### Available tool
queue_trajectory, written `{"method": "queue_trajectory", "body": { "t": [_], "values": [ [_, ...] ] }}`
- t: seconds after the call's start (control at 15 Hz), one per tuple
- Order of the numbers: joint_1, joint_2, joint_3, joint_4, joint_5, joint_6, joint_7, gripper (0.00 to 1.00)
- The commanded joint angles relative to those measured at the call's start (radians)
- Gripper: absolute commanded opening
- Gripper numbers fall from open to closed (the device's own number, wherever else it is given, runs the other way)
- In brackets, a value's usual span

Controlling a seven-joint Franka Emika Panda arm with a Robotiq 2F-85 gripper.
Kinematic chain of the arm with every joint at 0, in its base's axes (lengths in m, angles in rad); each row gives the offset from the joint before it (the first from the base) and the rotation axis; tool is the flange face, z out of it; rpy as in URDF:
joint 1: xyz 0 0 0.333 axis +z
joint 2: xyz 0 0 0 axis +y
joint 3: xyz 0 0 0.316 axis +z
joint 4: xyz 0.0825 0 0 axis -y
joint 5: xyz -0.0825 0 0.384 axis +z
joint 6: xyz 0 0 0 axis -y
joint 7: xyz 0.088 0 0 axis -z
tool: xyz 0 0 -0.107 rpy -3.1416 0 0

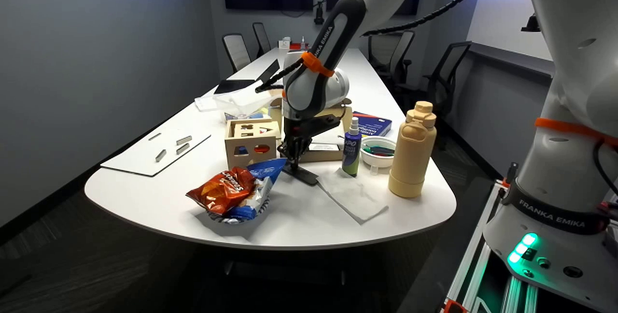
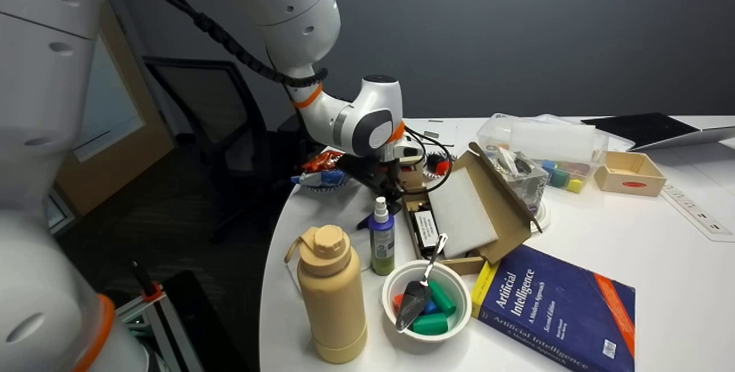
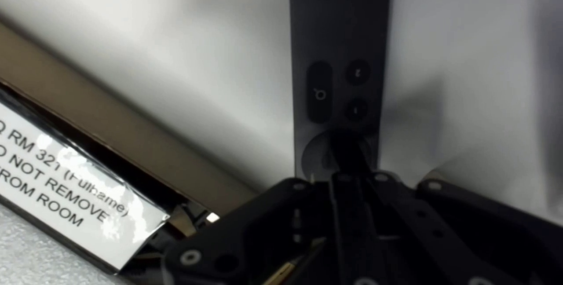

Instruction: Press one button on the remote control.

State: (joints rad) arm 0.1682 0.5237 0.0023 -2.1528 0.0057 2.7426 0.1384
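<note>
Your closed black claw (image 3: 347, 151) overhangs the slim black remote (image 3: 338, 80), which a white sheet (image 1: 355, 197) overlaps; near it, white label (image 3: 74, 188): "DO NOT REMOVE."
</note>
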Motion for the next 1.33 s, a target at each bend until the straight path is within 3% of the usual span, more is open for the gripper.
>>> {"method": "queue_trajectory", "body": {
  "t": [0.0,0.67,1.27],
  "values": [
    [0.003,-0.019,-0.004,-0.008,-0.006,-0.009,0.029,0.00],
    [0.007,0.000,-0.003,-0.001,-0.008,-0.035,0.043,0.00],
    [0.013,0.063,-0.006,-0.014,0.008,0.011,0.104,0.00]
  ]
}}
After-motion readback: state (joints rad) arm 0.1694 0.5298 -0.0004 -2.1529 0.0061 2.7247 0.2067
